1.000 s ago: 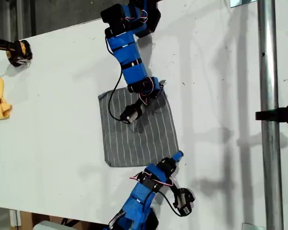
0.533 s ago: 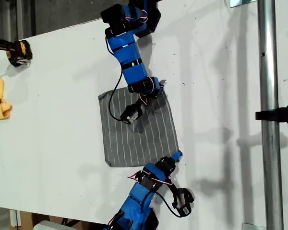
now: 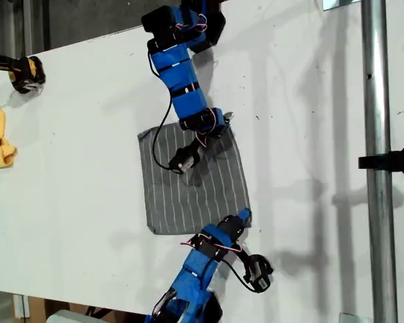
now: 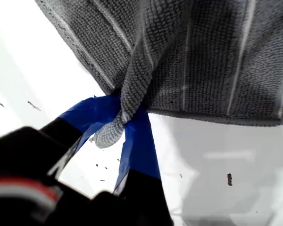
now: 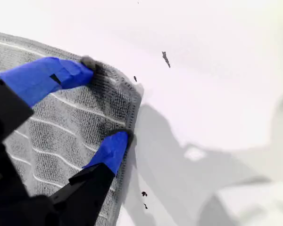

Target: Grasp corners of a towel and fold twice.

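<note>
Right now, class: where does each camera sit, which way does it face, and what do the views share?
Exterior view: overhead, looking down on the white table, the towel and both blue arms.
First wrist view: on my first gripper, looking along its fingers, which are shut on a towel corner.
Second wrist view: on my second gripper, looking along its open fingers, which rest on another corner, with the table beyond.
Shared: all three views show the towel.

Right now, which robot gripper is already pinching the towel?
My first gripper: its blue tips squeeze a bunched corner of the grey striped towel. My second gripper is open, tips spread on its corner.
</note>
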